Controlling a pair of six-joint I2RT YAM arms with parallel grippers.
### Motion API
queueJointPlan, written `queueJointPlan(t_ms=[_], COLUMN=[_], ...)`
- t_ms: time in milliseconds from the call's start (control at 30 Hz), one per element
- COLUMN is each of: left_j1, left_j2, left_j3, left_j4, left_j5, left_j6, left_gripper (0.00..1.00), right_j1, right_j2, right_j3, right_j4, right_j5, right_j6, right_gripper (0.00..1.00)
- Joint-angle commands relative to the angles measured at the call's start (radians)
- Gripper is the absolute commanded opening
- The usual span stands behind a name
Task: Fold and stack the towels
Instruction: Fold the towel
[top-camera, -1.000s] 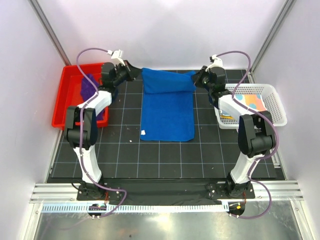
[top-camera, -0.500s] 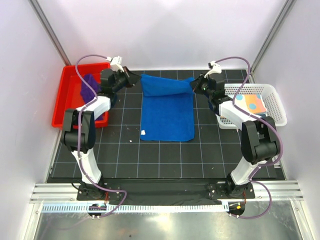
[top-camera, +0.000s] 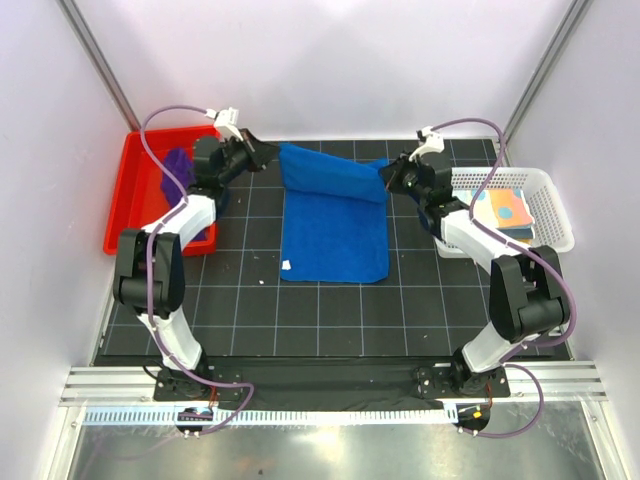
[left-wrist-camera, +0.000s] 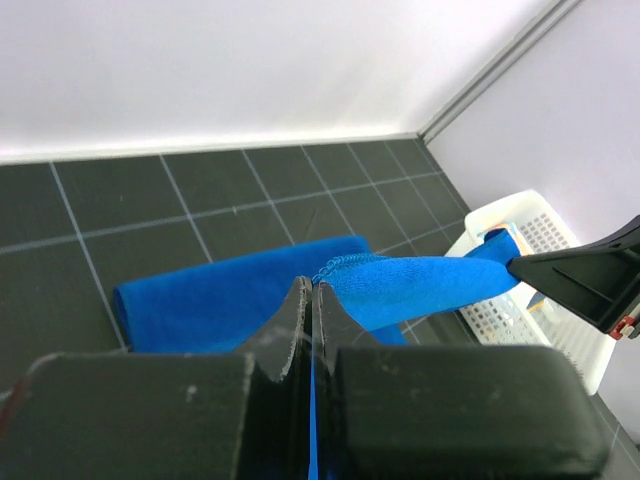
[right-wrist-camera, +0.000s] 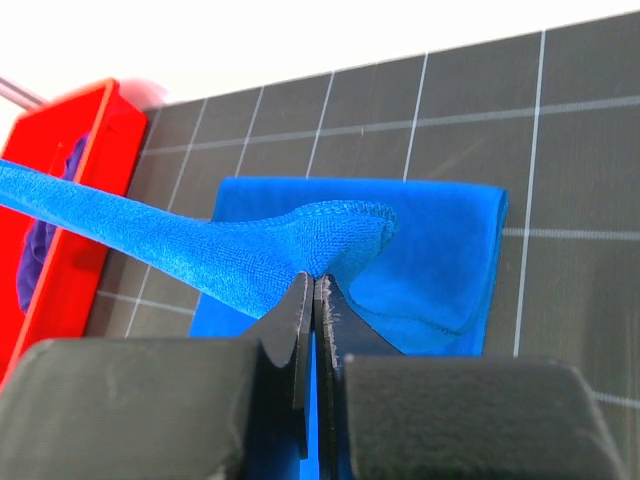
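Two corners of the royal blue terry towel are in hand: the left pincer is pressed together on its far left corner and the right pincer is pressed together on its far right corner, each nipping only a thin bit of hem, as both wrist views show. The far edge hangs lifted and stretched between them, while the rest of the cloth lies flat on the black gridded counter, about midway between the arms. A deep purple towel sits bunched in the red plastic tray on the left, and a patterned yellow-orange towel lies in the white mesh basket on the right, so I judge the job to be at its first fold, with two cloths untouched. The main risk is a corner slipping free, since so little fabric is caught; too much pull between the arms would cause it. If one arm travels ahead of the other toward the near edge, the fold would land skewed. Carrying the edge too low could drag the flat layer along and rumple it, and slack in the span would let the middle sag and crease.
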Motion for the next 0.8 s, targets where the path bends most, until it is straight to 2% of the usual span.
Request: queueJointPlan(t_ms=[0,333,567,767], left_j1=[0.0,-0.014,-0.03,-0.032], left_j2=[-0.043,-0.073,-0.11,-0.127], left_j3=[-0.043,-0.225,-0.302,-0.345], left_j4=[0.05,0.145,0.167,0.182], left_j5=[0.012,-0.005,-0.019,-0.026], left_j6=[-0.016,-0.062,-0.07,-0.073], left_gripper=[0.0,0.0,0.0,0.0], right_j1=[0.012,0.031,0.052,0.074], right_j2=[-0.045,-0.076,-0.099,-0.131], right_j3=[-0.025,-0.123,-0.215,-0.232], right_j4=[0.039,0.05,0.075,0.066], right_j5=[0.022,0.01,0.01,0.017], right_j6=[-0.009,0.0,0.014,0.011], right_gripper=[0.01,0.01,0.01,0.01])
